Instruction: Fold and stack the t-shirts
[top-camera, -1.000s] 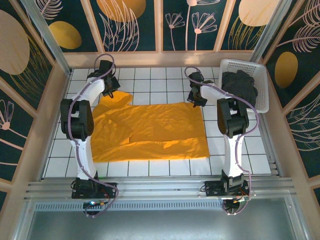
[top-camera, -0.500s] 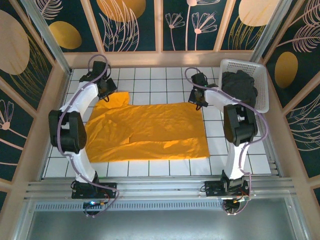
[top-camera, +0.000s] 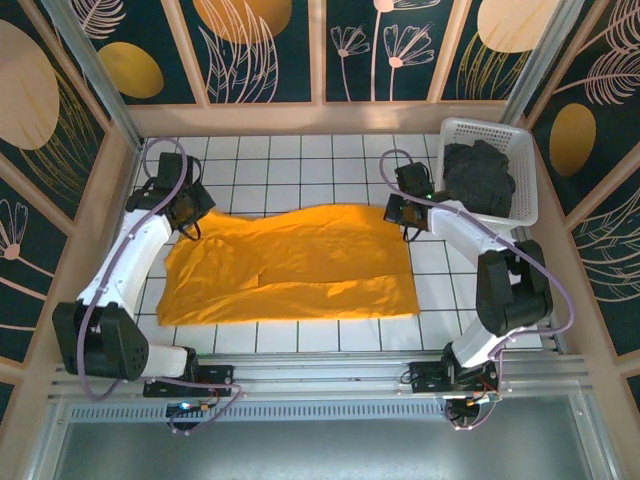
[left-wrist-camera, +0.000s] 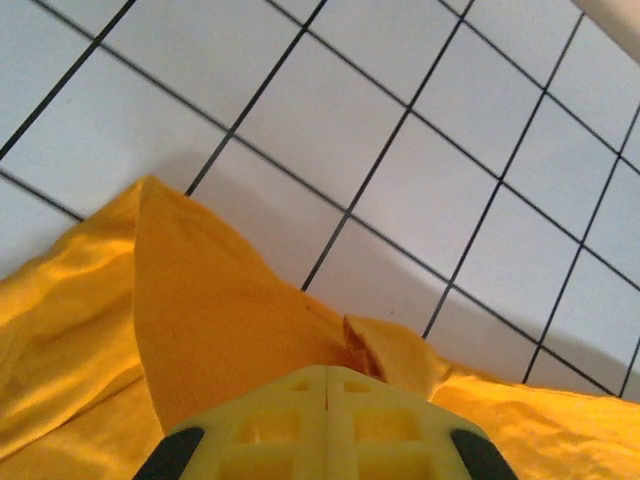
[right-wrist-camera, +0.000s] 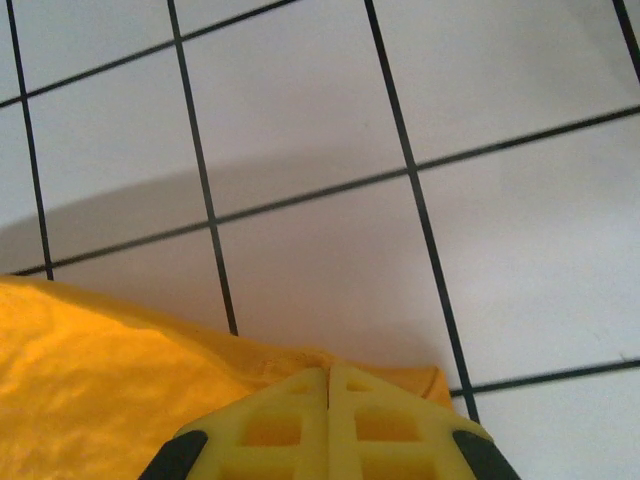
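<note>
Nearest us, the mustard t-shirt (top-camera: 300, 270) lies spread mostly flat across the middle of the white tiled bench (top-camera: 480, 300). Its lower edge runs along the bottom rows of tiles, and a crease or two crosses the cloth. One long side is already folded in, as far as we can tell.

Further up, the left fingers (top-camera: 197, 212) are pinched shut on its upper-left corner and the right fingers (top-camera: 397, 212) on the upper-right corner. Both wrist views show the yellow pads pressed together with orange cloth bunched right at them. Looks to us like the next fold is just being set up.

Farthest back, in the upper right of the frame, the dark t-shirt (top-camera: 478, 175) sits crumpled in the white basket (top-camera: 527, 195). So we reckon zero shirts folded and nothing stacked, with pretty much the whole job left.
</note>
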